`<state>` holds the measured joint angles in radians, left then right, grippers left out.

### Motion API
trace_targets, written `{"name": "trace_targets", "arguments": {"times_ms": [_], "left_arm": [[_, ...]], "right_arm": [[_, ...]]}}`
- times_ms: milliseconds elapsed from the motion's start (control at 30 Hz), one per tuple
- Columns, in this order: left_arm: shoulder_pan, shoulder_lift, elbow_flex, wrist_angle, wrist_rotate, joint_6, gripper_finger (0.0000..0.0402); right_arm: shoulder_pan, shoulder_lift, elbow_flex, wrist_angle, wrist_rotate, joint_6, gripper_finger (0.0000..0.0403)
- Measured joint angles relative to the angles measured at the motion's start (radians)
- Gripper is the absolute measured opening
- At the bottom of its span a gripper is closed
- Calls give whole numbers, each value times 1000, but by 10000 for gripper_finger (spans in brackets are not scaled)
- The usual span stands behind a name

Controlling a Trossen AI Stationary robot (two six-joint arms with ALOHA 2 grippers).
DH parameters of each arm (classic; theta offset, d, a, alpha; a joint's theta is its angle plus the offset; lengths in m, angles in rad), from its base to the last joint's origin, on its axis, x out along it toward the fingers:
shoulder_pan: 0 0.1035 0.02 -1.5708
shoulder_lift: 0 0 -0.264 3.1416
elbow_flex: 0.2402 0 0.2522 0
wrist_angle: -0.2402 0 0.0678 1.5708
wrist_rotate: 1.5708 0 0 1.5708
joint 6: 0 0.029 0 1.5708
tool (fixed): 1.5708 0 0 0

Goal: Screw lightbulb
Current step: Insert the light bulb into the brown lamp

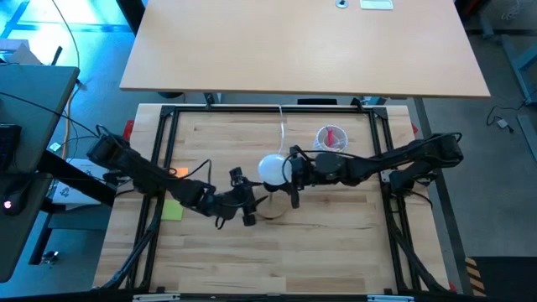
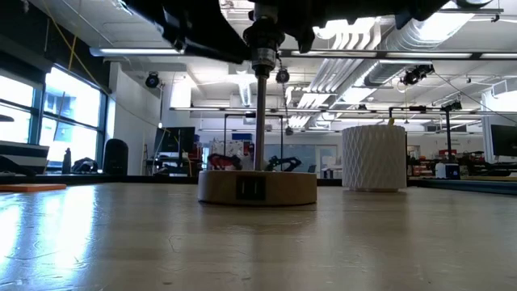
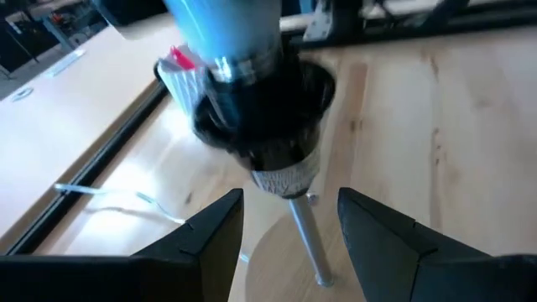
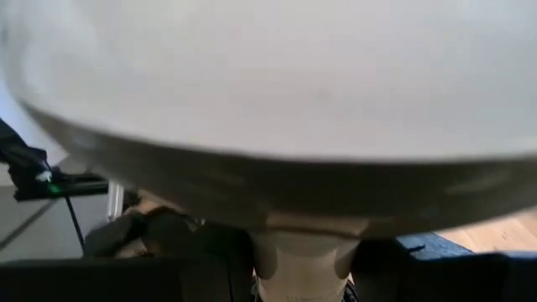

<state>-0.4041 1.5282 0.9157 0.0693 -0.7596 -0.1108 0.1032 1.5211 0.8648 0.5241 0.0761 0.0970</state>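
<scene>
The lightbulb [image 1: 271, 169] sits near the middle of the table, its silvery neck entering the black socket [image 3: 264, 126] atop the metal stem [image 2: 262, 121] of one round wooden base [image 2: 257, 187]. The right gripper [image 1: 294, 174], its arm stretched in from the right edge, pinches the lamp just beneath the globe. The left gripper [image 1: 243, 200] reaches in low from the left, fingers [image 3: 201, 243] spread either side of the stem. One white latticed cup [image 1: 331, 138] stands behind. Only the left wrist view shows the neck meeting the socket; the right wrist view is mostly filled by the globe.
</scene>
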Motion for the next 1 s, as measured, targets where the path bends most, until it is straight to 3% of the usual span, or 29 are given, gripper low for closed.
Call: {"name": "trace_targets", "arguments": {"times_ms": [300,500,700,1000], "left_arm": [[-68,-191,33,-3,-38,12,170],[-89,-289,155,-6,-50,185,122],[35,-261,301,-126,144,227,63],[176,-165,378,-265,373,170,8]], "right_arm": [[-1,0,-12,20,-8,-8,137],[-3,1,-12,16,-10,-11,137],[-28,2,-12,9,-41,5,137],[-37,2,-13,4,-63,8,137]]}}
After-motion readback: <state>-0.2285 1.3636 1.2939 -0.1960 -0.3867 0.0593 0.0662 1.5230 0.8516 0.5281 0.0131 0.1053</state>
